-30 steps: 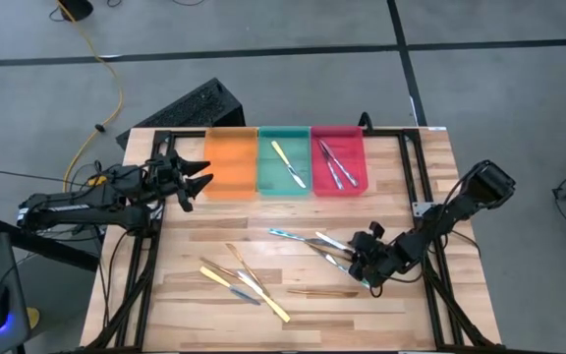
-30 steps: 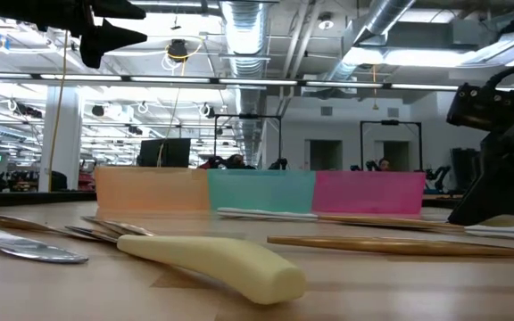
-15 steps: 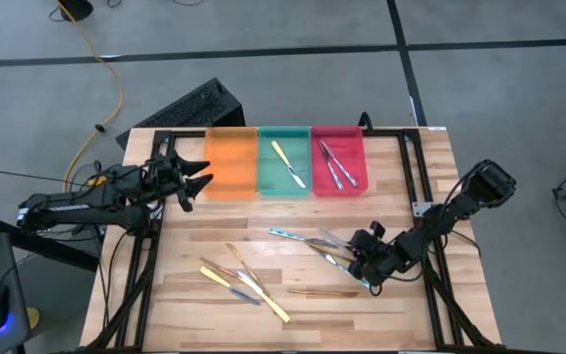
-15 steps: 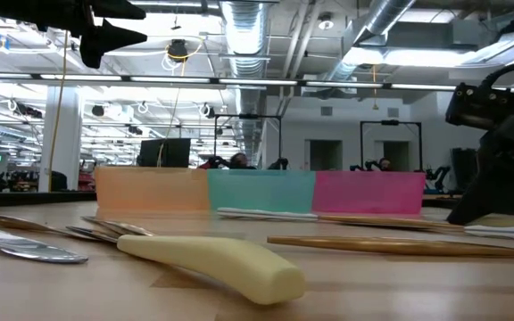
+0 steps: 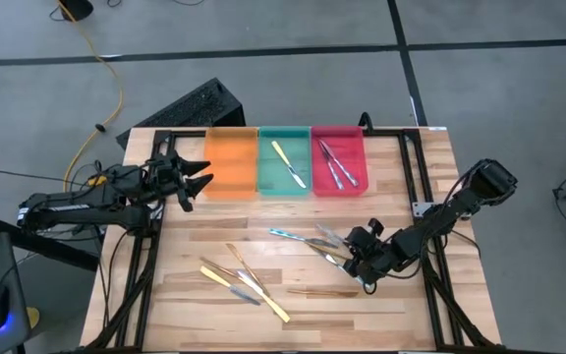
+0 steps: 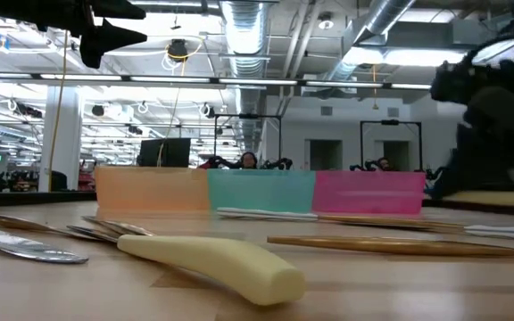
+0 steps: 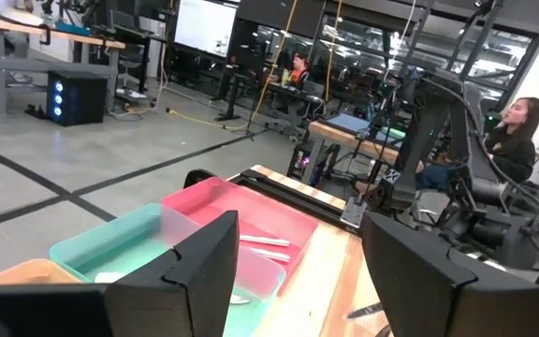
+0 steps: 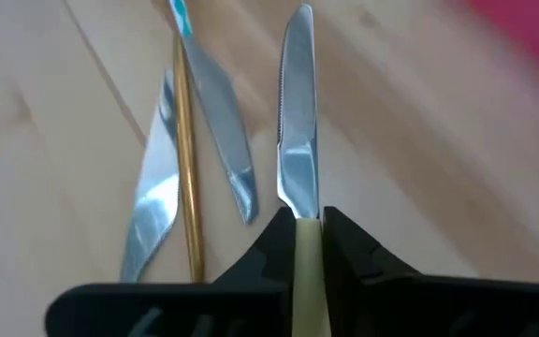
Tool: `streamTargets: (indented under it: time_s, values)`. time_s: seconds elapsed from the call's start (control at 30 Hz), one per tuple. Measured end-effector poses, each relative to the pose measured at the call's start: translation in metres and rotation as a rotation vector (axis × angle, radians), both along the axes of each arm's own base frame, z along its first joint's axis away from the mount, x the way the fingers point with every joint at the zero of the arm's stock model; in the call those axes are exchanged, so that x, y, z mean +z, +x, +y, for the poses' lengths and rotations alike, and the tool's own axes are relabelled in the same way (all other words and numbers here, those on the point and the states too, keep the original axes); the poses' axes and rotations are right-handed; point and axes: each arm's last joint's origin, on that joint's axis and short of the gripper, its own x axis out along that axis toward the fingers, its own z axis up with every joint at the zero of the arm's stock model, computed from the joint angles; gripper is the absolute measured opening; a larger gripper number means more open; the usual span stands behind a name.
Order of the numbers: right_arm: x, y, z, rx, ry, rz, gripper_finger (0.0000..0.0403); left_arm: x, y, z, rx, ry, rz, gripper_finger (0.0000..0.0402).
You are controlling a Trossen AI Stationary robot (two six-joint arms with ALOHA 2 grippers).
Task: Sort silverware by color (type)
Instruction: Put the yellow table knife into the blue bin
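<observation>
Silverware lies loose on the wooden table (image 5: 195, 246): a group (image 5: 246, 280) at the near left, a crossed cluster (image 5: 303, 241) in the middle and a bronze piece (image 5: 322, 291) near the front. My right gripper (image 5: 359, 258) (image 8: 307, 220) is shut on a yellow-handled knife (image 8: 298, 140) at the cluster's right. My left gripper (image 5: 199, 177) (image 7: 293, 271) stands open in the air, left of the orange tray (image 5: 231, 162). One yellow-handled piece (image 5: 288, 162) lies in the green tray (image 5: 284, 184). Silver pieces (image 5: 334, 165) lie in the red tray (image 5: 354, 147). My right gripper pinches the knife's pale yellow handle (image 8: 305, 257) between its two fingers. The fingers slant down from the table's right and lie along the knife. The silver blade (image 8: 298, 122) sticks straight out ahead of them, above the wood.
Two silver knives (image 8: 227, 150) and a thin bronze piece (image 8: 187, 178) lie just beside the held knife. A pale yellow handle (image 6: 212, 259) fills the low view's foreground. Black frame rails (image 5: 413, 167) run along the table's sides. People sit at desks beyond the table (image 7: 513, 131).
My right gripper has risen a little from the table and edged toward the cluster, carrying the yellow-handled knife with it.
</observation>
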Motion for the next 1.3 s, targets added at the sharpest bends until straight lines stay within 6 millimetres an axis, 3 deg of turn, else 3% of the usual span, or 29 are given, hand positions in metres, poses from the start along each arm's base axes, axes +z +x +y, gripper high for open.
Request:
streamTargets:
  time_s: [0.27,0.5,0.7,0.9,1.1,1.3]
  values:
    - [0.032,0.01,-0.014,0.006,-0.016,-0.084,0.0039,0.0,0.0,0.0,0.0,0.0,0.002,0.0208]
    - [0.063,0.039,-0.037,-0.004,-0.089,-0.197,0.0039,0.0,0.0,0.0,0.0,0.0,0.002,0.0208]
    - [0.09,0.065,-0.072,-0.083,-0.13,-0.324,0.0039,0.0,0.0,0.0,0.0,0.0,0.002,0.0208]
    - [0.107,0.077,-0.113,-0.215,-0.172,-0.423,0.0039,0.0,0.0,0.0,0.0,-0.001,0.002,0.0208]
    - [0.112,0.095,-0.147,-0.24,-0.165,-0.588,0.0039,0.0,0.0,0.0,0.001,-0.001,0.002,0.0208]
    - [0.093,0.116,-0.175,-0.241,-0.137,-0.599,0.0039,-0.001,0.0,0.0,0.0,0.001,0.007,0.0208]
